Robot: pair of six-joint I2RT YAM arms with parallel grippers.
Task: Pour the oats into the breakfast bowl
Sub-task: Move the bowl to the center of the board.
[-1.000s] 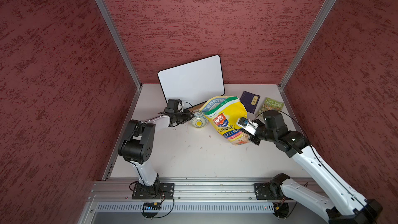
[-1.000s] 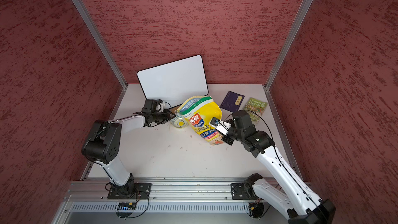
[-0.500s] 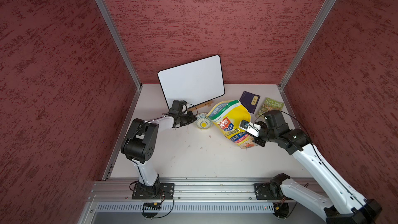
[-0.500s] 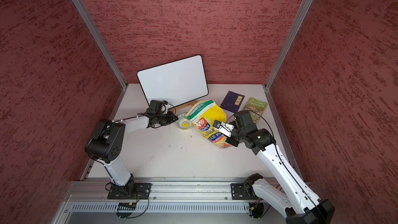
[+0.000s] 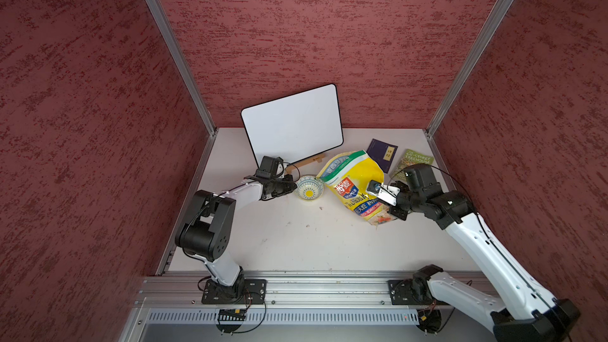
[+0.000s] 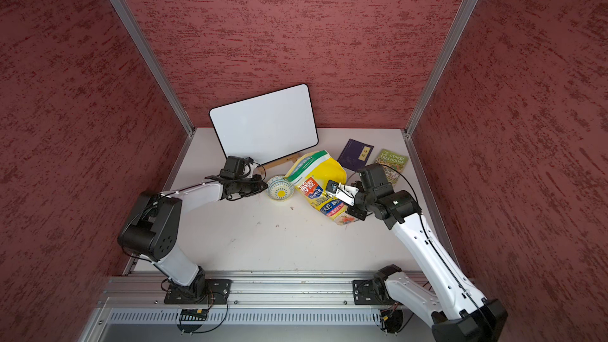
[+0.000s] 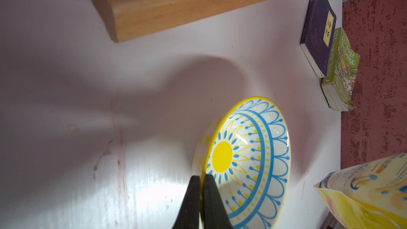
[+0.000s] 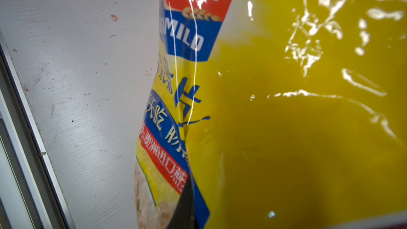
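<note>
Left arm stretched low, fingers pinching bowl rim

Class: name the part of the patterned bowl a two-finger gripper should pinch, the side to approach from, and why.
Pinch the thin rim of the bowl, one finger inside, one outside; its round body looks too wide to span. Approach from the side away from the bag, whose top crowds the opposite edge. The left gripper is shut there.
</note>
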